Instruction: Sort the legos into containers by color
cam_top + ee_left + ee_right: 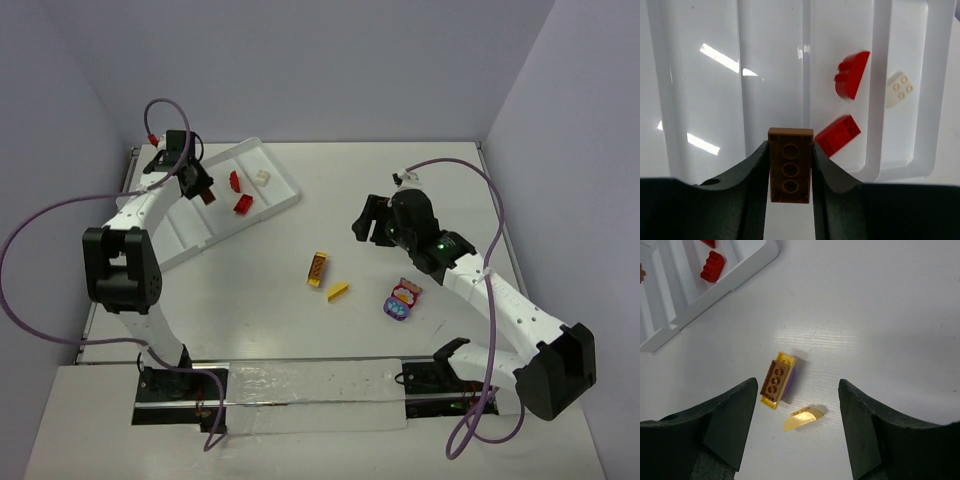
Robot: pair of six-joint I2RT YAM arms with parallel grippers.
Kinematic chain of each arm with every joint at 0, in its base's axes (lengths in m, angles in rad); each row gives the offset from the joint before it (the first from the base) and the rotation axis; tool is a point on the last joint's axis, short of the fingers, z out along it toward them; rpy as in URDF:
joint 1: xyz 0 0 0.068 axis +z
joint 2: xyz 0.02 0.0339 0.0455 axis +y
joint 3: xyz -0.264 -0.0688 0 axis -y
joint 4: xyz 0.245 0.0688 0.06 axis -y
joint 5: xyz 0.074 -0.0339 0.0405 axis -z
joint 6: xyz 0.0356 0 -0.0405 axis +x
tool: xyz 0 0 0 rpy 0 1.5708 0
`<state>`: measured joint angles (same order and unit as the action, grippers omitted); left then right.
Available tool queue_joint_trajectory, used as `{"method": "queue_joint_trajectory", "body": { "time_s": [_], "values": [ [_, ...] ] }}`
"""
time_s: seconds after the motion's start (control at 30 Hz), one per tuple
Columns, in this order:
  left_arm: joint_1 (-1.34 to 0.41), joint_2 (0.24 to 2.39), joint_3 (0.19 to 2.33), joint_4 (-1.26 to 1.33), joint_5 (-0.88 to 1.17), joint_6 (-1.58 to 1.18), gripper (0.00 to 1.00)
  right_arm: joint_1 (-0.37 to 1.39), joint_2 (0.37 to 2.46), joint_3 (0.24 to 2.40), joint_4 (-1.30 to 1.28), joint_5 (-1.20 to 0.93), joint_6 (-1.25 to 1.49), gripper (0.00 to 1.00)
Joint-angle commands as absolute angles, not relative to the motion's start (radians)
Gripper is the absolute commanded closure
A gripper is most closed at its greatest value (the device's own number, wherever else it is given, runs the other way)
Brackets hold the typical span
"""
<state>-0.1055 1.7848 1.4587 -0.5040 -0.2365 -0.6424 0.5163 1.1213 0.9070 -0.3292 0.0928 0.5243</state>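
Observation:
My left gripper [204,189] is shut on a brown brick [790,165] and holds it above the white tray [185,225], over a narrow compartment. Two red bricks [852,74] [838,135] lie in the compartment to the right of it, and a white brick [899,89] in the end one. My right gripper [370,222] is open and empty, hovering over a brown-on-yellow stack [776,380] and a yellow curved piece [803,419] on the table. A purple-and-pink cluster [402,300] lies to the right of them.
The tray's corner [725,287] shows at the upper left of the right wrist view with a red brick [712,266] inside. Purple cables loop from both arms. Walls close the table at the back and sides.

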Motion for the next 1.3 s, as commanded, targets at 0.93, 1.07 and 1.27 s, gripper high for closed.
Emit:
{"method": "queue_joint_trajectory", "body": {
  "time_s": [0.93,1.07,1.27],
  "values": [
    [-0.614,1.651,1.320,-0.404,-0.150,-0.528,0.14,0.500,0.990,0.888,-0.400,0.203,0.529,0.26],
    [-0.735,1.658,1.259,-0.415,-0.156,-0.532,0.07,0.492,0.936,0.866,-0.410,0.276,0.556,0.26],
    [-0.821,1.704,1.221,-0.387,-0.143,-0.558,0.09,0.483,0.915,0.854,-0.404,0.263,0.564,0.26]
  ]
}}
